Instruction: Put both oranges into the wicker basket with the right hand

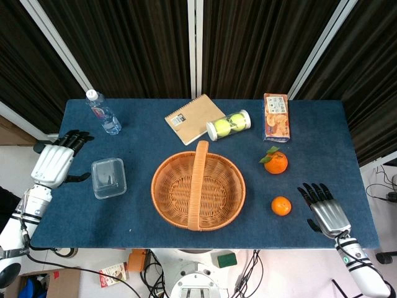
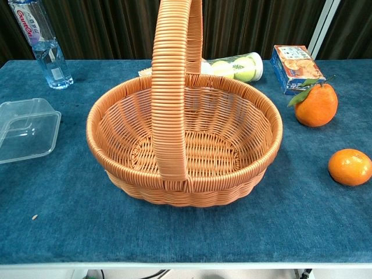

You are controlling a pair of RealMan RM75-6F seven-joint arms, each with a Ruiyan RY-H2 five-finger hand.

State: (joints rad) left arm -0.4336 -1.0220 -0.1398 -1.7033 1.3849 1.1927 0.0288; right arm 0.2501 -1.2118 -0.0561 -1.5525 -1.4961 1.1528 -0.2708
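A: Counter [image 1: 155, 130], wicker basket [image 1: 198, 189] dead centre, nothing in it. Step?
B: Reach begun. Right robot hand [image 1: 325, 211] released, fingers spread, holding nothing, at 4 o'clock by the counter edge. Left robot hand [image 1: 54, 162] idle, released, at 9.
A: Oranges?
B: Leafy orange [image 1: 275, 162] at 2 of the basket, small orange [image 1: 281, 205] at 4, both on the counter, apart.
A: Next?
B: Probably small orange first; open counter between, hand near the edge.

2 oranges [image 1: 276, 162] [image 1: 281, 205] right of empty wicker basket [image 1: 162, 202]
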